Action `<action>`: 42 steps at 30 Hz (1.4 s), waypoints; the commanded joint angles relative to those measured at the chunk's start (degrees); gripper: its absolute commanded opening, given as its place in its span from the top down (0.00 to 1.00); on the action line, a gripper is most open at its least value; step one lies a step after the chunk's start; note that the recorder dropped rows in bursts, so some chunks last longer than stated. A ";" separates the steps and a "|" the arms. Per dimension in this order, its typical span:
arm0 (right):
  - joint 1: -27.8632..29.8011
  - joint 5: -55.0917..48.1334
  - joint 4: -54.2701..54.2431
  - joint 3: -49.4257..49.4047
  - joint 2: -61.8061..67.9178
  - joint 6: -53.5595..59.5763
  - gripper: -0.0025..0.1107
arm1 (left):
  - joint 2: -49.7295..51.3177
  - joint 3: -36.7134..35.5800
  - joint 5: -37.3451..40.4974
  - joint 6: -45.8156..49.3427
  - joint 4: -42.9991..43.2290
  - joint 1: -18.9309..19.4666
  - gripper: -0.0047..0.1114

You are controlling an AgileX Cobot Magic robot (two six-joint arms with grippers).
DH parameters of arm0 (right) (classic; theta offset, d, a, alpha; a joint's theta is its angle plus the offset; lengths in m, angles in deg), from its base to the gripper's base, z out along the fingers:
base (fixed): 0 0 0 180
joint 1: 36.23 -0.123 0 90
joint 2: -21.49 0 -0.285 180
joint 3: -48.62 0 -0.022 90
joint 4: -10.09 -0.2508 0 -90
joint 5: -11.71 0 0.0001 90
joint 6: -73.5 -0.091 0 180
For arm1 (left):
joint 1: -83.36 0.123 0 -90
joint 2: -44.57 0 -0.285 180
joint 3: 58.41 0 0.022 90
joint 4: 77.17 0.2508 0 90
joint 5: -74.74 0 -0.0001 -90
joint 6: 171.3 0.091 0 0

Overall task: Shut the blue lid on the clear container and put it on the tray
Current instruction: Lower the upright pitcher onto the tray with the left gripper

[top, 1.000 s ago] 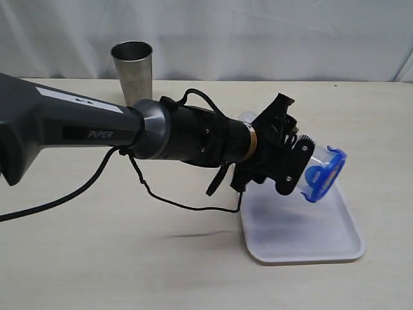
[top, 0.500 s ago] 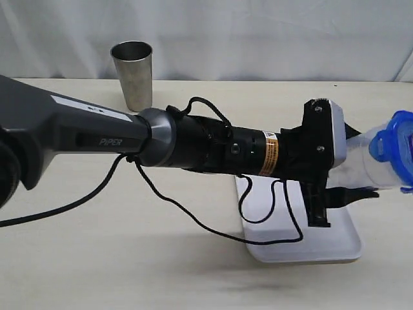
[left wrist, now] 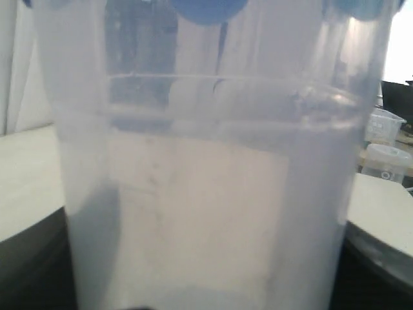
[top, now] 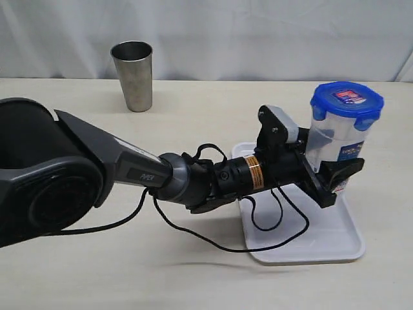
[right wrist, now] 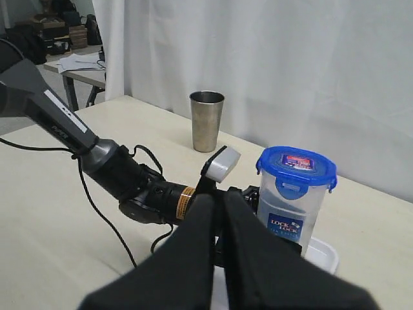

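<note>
The clear container (top: 337,141) stands upright over the far right part of the white tray (top: 335,240), with the blue lid (top: 346,99) sitting on its top. My left gripper (top: 330,174) reaches in from the left and is shut on the container's lower half. The frames do not show whether its base touches the tray. In the left wrist view the container (left wrist: 206,194) fills the picture, with the blue lid's flaps (left wrist: 206,9) at the edge. My right gripper (right wrist: 217,205) hangs shut and empty, well back from the container (right wrist: 292,210) and lid (right wrist: 297,166).
A tapered steel cup (top: 133,74) stands at the back left of the table, also in the right wrist view (right wrist: 205,120). The left arm's black cable (top: 271,226) loops down over the tray's near left part. A white curtain closes off the back.
The left arm has risen a little and turned its wrist, bringing the container from lying tilted in the air to upright over the tray. The right gripper stays shut.
</note>
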 commanded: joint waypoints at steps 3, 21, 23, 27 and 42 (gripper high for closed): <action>0.16 -0.95 -0.24 -0.33 -0.14 -0.06 0.94 | 3.68 5.12 -3.68 -6.66 4.56 3.11 0.96; 0.16 -0.95 -0.24 -0.33 -0.14 -0.06 0.94 | 9.07 12.23 -4.47 -5.65 18.60 5.46 0.96; 0.16 -0.95 -0.24 -0.33 -0.14 -0.06 0.94 | 9.07 12.23 -4.47 -5.65 18.60 5.46 0.96; 0.16 -0.95 -0.24 -0.33 -0.14 -0.06 0.94 | 9.07 12.23 -4.35 -5.65 18.29 5.46 0.86; 0.16 -0.95 -0.24 -0.33 -0.14 -0.06 0.94 | 9.07 12.23 -2.07 -5.19 18.65 5.60 0.11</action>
